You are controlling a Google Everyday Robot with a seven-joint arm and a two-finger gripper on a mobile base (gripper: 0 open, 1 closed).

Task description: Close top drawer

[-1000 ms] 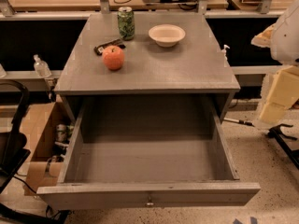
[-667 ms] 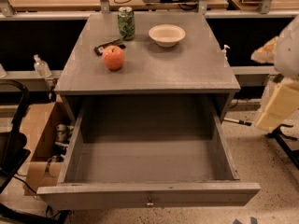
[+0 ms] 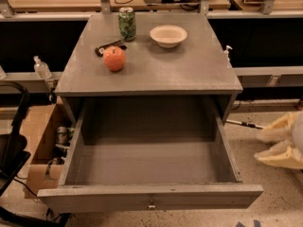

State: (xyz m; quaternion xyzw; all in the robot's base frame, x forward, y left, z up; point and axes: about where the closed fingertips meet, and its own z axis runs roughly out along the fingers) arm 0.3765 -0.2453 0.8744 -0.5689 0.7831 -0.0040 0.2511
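Note:
The top drawer (image 3: 151, 197) is a wide grey wooden box pulled far out of the grey cabinet (image 3: 199, 74), and its inside is bare. A small round metal knob (image 3: 151, 205) sits at the centre of its front. My gripper (image 3: 280, 144), cream-coloured, is low at the right edge of the view. It hangs over the floor, to the right of the drawer's right side wall and apart from it. It is not touching the drawer or the knob.
On the cabinet top stand an orange-red apple (image 3: 114, 58), a green can (image 3: 127, 24), a cream bowl (image 3: 168, 35) and a small dark object (image 3: 108, 47). A cardboard box (image 3: 40, 141) and black chair (image 3: 12, 148) are at the left. A spray bottle (image 3: 41, 67) stands behind them.
My gripper has dropped from the upper right, level with the cabinet top, to low beside the drawer's right side. The drawer is just as open.

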